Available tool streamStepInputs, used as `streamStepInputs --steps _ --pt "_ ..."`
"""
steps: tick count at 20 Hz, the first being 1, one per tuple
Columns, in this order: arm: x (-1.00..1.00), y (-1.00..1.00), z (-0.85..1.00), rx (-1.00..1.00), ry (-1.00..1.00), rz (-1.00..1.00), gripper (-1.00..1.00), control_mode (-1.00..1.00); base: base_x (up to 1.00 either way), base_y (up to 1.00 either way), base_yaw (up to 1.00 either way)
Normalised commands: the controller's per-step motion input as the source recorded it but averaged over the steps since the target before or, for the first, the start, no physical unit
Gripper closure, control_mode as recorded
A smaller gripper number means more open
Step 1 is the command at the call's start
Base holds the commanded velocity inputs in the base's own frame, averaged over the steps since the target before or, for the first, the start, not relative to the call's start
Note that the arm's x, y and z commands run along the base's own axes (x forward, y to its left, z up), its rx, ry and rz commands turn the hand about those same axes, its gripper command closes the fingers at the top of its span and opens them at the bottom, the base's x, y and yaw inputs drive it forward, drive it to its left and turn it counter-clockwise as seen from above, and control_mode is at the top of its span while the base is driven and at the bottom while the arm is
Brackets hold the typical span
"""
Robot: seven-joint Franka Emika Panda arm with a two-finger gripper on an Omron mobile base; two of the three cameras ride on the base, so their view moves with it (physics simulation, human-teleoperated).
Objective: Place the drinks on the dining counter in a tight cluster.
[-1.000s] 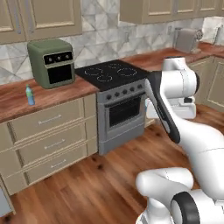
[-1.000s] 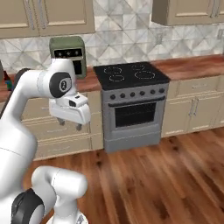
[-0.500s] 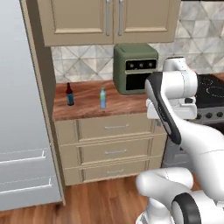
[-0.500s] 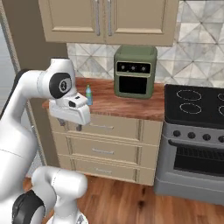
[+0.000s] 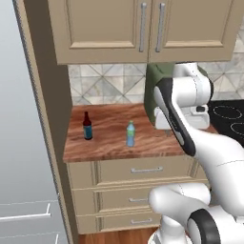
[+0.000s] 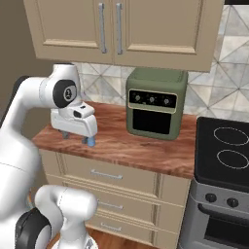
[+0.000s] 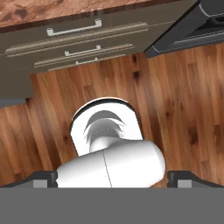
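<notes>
Kitchen wall run, no longer centred on the black stove: whole picture shifted as the base drove left, not the things themselves. Now squarely facing the short reddish-brown wood counter [image 5: 109, 145] under beige wall cabinets. Brings two drinks within reach, so probably about to begin a first pick.

Standing on that counter in the left base view: small light-blue bottle with green cap [image 5: 130, 134], upright, and at its 9 o'clock, apart from it, slim dark-brown bottle with blue label [image 5: 87, 126], also upright. At 2 o'clock of the blue one, boxy olive-green air fryer [image 6: 155, 103].

White two-finger gripper [image 6: 78, 133] hanging short of the counter's front edge, pointing down at the plank floor. Jaws spread fully wide, holding nothing, touching nothing.
</notes>
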Motion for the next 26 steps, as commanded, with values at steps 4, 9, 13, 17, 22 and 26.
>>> streamStepInputs --steps 4,9,13,17,22,26 --pt "0.0 0.0 0.0 0.0 0.0 0.0 -1.0 1.0 0.23 0.0 0.0" --pt "0.0 0.0 0.0 0.0 0.0 0.0 -1.0 1.0 0.25 0.0 0.0" --pt "0.0 0.0 0.0 0.0 0.0 0.0 -1.0 1.0 0.5 0.15 -0.01" --pt "0.0 0.0 0.0 0.0 0.0 0.0 -1.0 1.0 0.43 0.22 -0.02" --pt "0.0 0.0 0.0 0.0 0.0 0.0 -1.0 1.0 0.21 0.19 -0.02" --pt "0.0 0.0 0.0 0.0 0.0 0.0 -1.0 1.0 0.21 0.24 -0.05"
